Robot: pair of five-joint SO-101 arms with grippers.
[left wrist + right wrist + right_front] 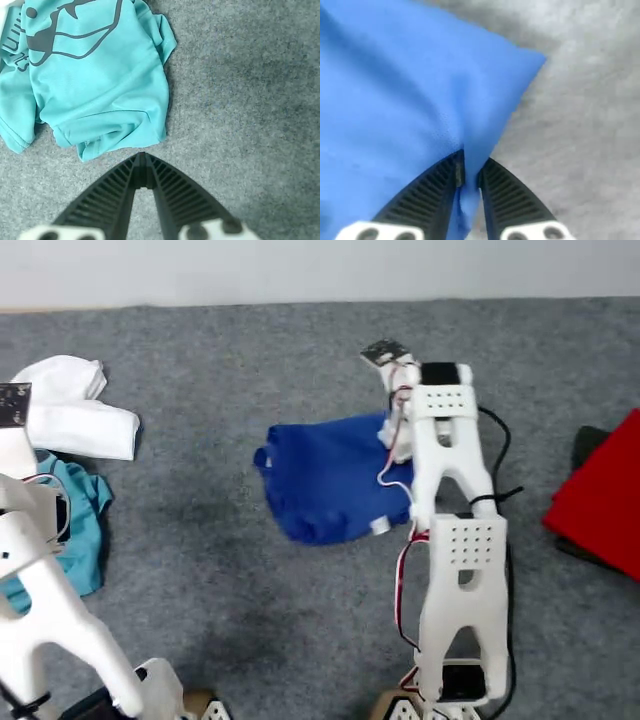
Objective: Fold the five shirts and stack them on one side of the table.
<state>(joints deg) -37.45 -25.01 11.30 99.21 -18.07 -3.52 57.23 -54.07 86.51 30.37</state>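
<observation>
A blue shirt [325, 480] lies crumpled at the middle of the grey table. My right gripper [395, 435] is at its right edge, shut on a pinch of the blue shirt [415, 105] near one corner, cloth squeezed between the black fingers [432, 190]. A teal shirt [75, 525] with a dark print lies bunched at the left. My left gripper [144, 165] hovers just off the teal shirt [95, 80], shut with nothing in it. A white shirt [75, 410] lies folded at the far left. A red shirt [605, 495] lies at the right edge.
The grey carpet-like table top [220, 350] has bare room at the back and in the front middle. Something dark [590, 445] peeks from under the red shirt. The right arm's white body [455, 570] stands over the front right.
</observation>
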